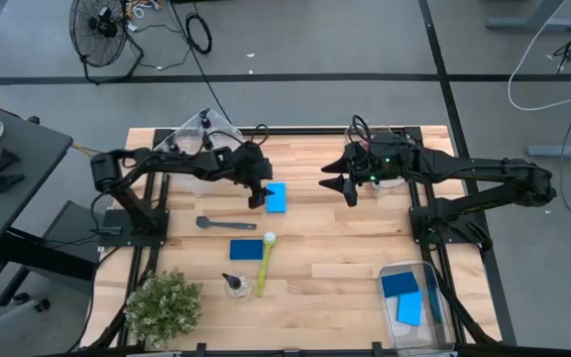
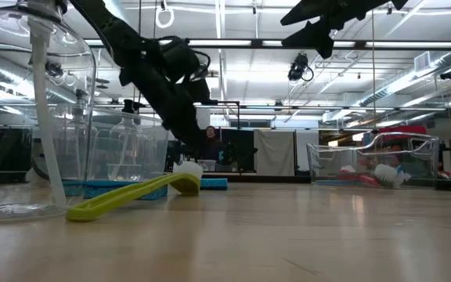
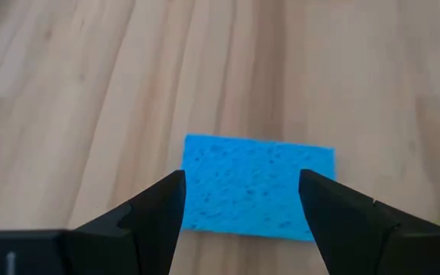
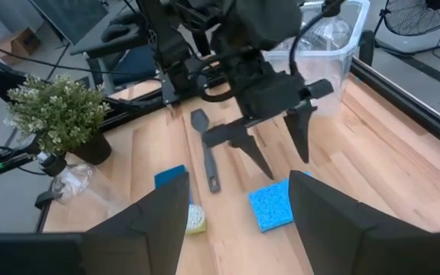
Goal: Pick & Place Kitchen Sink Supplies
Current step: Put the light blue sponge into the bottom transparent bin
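While the left gripper (image 1: 259, 198) hovers jaws wide over 1 blue sponge (image 1: 276, 196) at table centre, right gripper (image 1: 340, 183) at 3 o'clock of it, raised, jaws wide and empty.

Count on the table: two loose blue sponges (image 1: 276, 197) (image 1: 247, 249), two more sponges (image 1: 404, 296) in one bin (image 1: 439, 327), three bins total, one grey brush (image 1: 212, 223), one yellow-green brush (image 1: 265, 260), one clear bottle (image 1: 234, 286), one plant (image 1: 164, 305).
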Available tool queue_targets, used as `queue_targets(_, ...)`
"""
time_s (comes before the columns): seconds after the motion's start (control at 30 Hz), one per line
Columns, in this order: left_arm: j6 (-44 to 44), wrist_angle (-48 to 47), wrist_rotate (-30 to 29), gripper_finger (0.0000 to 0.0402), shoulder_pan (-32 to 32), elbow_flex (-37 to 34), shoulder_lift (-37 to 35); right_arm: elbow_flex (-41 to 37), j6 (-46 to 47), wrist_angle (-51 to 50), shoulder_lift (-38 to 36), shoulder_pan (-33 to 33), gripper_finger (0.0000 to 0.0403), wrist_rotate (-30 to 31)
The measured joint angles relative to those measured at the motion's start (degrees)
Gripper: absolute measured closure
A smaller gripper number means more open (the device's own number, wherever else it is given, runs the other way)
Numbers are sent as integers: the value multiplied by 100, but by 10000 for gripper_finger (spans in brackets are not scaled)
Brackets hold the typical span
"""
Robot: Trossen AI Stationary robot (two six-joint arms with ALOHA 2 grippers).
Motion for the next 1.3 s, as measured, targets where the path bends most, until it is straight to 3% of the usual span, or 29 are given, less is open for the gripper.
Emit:
queue_targets(0.9,-598,599,-21,146,159,7,1091,0,-66,-66,-2,2,179,151)
queue_targets(1.3,-591,588,-17,263,161,7,1093,0,-64,-69,-2,2,179,151)
